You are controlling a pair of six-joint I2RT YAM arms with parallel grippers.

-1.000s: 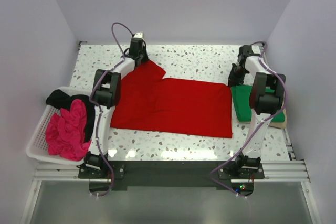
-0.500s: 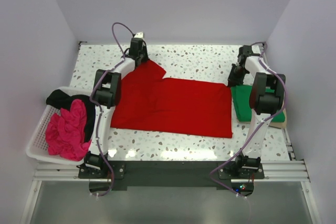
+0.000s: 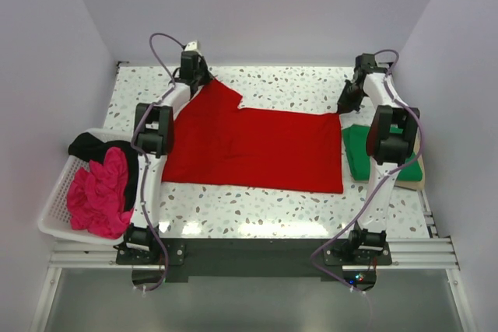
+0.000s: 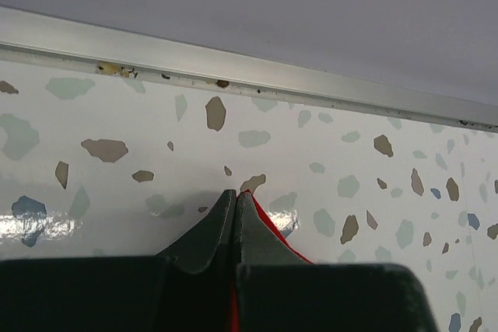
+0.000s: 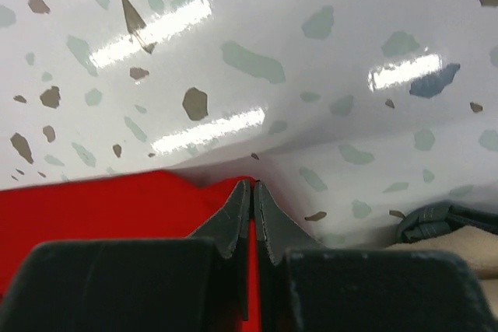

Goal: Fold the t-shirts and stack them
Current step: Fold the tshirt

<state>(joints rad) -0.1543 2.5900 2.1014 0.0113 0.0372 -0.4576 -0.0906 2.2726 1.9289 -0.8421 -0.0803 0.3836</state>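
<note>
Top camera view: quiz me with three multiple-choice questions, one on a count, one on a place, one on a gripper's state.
1. T-shirts in the basket? A one; B three; C two.
2. Where is the green t-shirt? A in the basket; B right of the red t-shirt; C under it.
3. The left gripper is: A shut on the red t-shirt; B open; C holding green cloth.
Answers: C, pink t-shirt and black t-shirt; B, it lies folded beside the red one; A, red cloth between closed fingers.
</note>
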